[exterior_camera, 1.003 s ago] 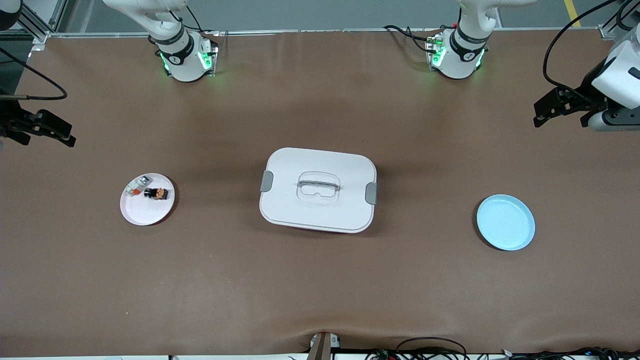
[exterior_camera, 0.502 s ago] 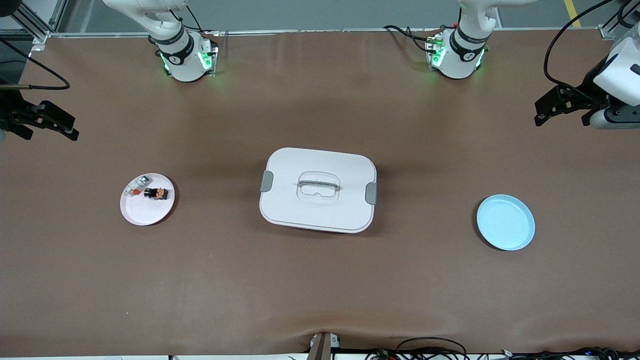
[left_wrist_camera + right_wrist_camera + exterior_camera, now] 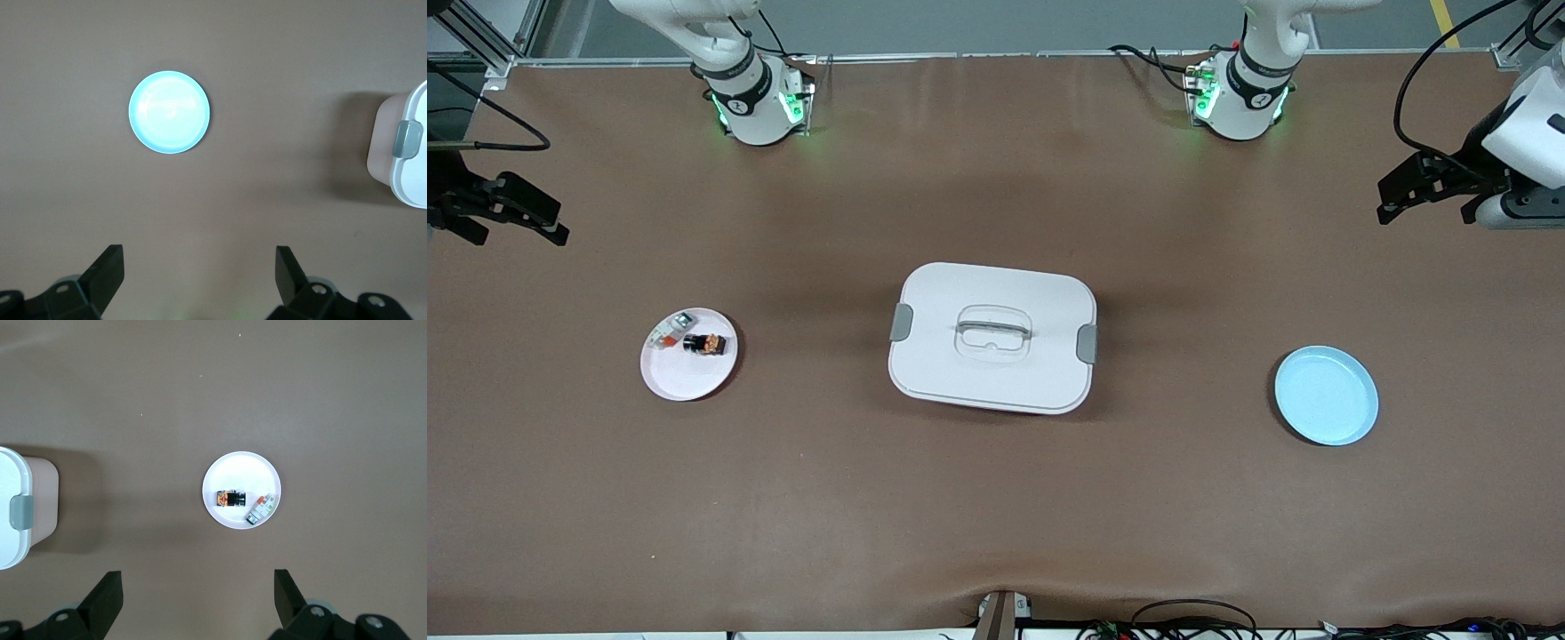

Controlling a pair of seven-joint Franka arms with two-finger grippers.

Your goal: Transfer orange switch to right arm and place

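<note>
Orange switch point(image 3: 704, 343) lies in a round white plate point(image 3: 685, 378) beside a small clear part point(image 3: 669, 331). A round blue plate point(image 3: 1325, 396) holds nothing. A white box point(image 3: 992, 336) has its lid on. Left gripper point(image 3: 1423, 188) and right gripper point(image 3: 503, 213) hang over the table point(image 3: 996, 498), jaws wide apart.

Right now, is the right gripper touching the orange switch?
Apart. The front view shows the right gripper open, away from the white plate holding the orange switch.

Right tool point(image 3: 516, 218), slightly shifted over the right arm's table end.
</note>
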